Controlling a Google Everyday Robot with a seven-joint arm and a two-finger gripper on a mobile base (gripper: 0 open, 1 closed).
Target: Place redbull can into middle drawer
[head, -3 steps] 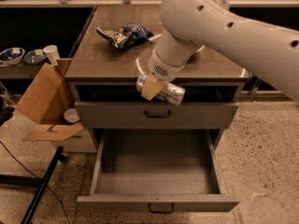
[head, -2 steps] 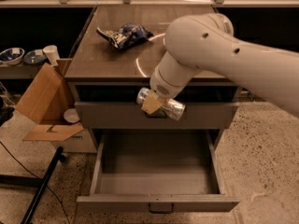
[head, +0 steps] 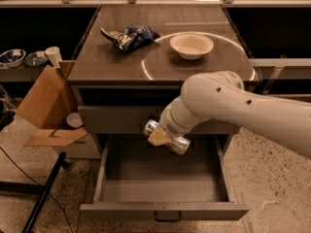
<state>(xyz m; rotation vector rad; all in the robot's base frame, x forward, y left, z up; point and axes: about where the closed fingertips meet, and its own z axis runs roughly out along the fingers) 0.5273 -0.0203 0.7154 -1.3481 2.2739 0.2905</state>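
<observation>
Since a second ago, we see the white robot arm [head: 233, 106] has dropped lower, carrying the drink can [head: 180, 143] down from the cabinet's top edge to the mouth of the middle drawer [head: 160, 176] and uncovering the bowl [head: 191, 45]. The arm reaches in from the right, across the front of the grey cabinet [head: 116, 64]. Below it the middle drawer stands pulled out, its grey floor and side walls showing. Above that, the top drawer [head: 116, 119] is closed. A cardboard box [head: 43, 103] sits open on the floor to the left. On the cabinet top lie a crumpled blue-and-white snack bag [head: 129, 35] and, to its right, the white bowl. The can lies tilted on its side, held in the air above the drawer's back part. The gripper [head: 161, 136] is clamped around the can's middle.
</observation>
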